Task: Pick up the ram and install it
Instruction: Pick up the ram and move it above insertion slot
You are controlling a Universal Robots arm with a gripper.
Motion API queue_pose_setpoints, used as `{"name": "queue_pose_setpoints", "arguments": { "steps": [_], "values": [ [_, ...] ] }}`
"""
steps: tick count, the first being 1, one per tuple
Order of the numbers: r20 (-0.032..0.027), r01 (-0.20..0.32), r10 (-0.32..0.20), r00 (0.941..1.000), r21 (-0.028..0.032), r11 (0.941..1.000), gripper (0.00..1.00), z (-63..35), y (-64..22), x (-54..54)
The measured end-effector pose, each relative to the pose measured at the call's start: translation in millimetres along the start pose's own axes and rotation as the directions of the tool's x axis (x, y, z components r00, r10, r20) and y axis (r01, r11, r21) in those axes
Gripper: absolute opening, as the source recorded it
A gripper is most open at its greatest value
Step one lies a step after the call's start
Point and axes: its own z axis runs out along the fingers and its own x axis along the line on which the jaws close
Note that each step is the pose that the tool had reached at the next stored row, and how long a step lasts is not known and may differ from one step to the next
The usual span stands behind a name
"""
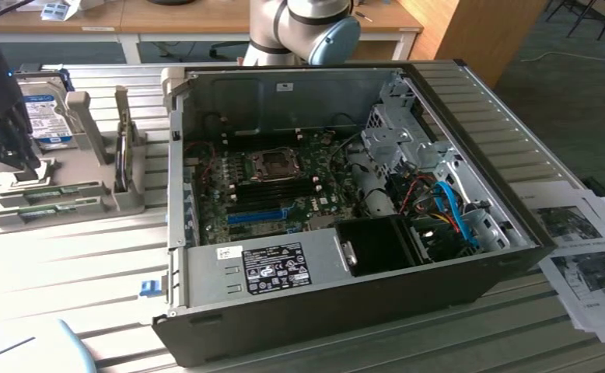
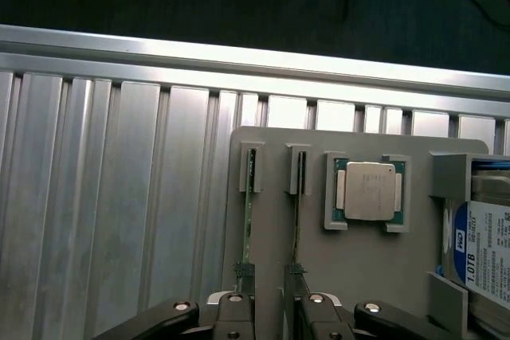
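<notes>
The gripper (image 2: 269, 280) is hovering over the gray holder (image 2: 271, 157) at the exterior view's left, well apart from the open case (image 1: 333, 322). Its fingers are standing partly open and pinching nothing. A ram (image 2: 248, 224) is standing on edge in a holder slot. A second ram (image 2: 296, 224) is standing just beside it in the next slot, nearer the CPU (image 2: 368, 191). One fingertip (image 2: 243, 275) is lining up over each stick's near end, so the gap is sitting between the two sticks. Whether the tips are touching them I cannot tell. A hard drive (image 2: 488, 252) is lying beyond the CPU.
</notes>
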Motion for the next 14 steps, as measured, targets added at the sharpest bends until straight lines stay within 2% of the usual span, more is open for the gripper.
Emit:
{"name": "queue_pose_setpoints", "arguments": {
  "steps": [14],
  "values": [
    [0.0000,0.000,0.000,1.0000,0.0000,1.0000,0.28,14.6,-0.7,0.3]
  ]
}}
